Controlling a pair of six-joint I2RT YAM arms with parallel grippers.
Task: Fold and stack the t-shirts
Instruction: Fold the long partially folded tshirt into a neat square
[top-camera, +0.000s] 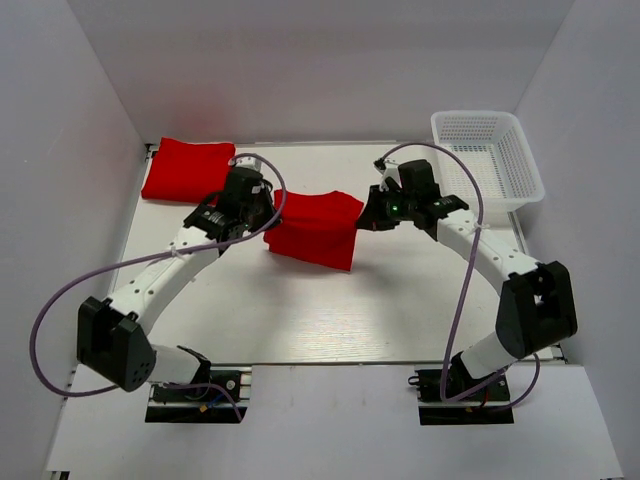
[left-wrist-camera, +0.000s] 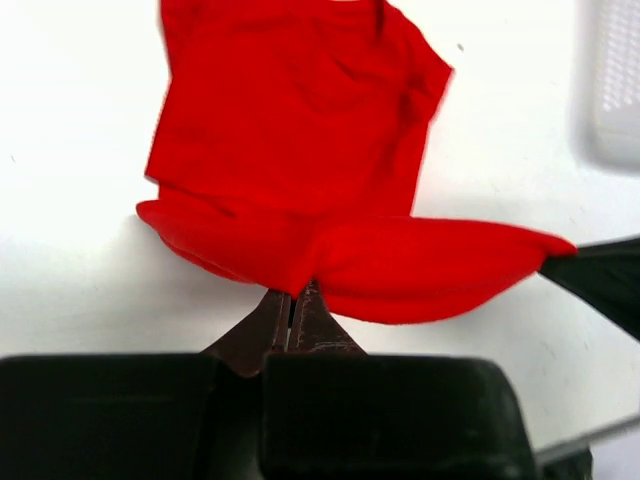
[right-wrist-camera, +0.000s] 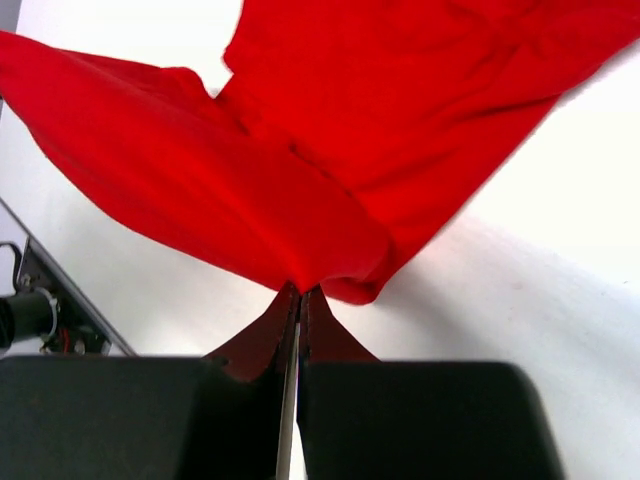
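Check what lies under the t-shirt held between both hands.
Only white table shows around the t-shirt, whose lower part seems to rest on it. The patch beneath is hidden.

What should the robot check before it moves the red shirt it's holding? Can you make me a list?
1. Left claw pinching the held t-shirt: ok.
2. Right claw pinching it too: ok.
3. Held t-shirt pulled smooth: not ok, it sags between the claws.
4. Folded t-shirt lying at the far left corner, ready for stacking: ok.
5. Hanging edge off the table: cannot tell.
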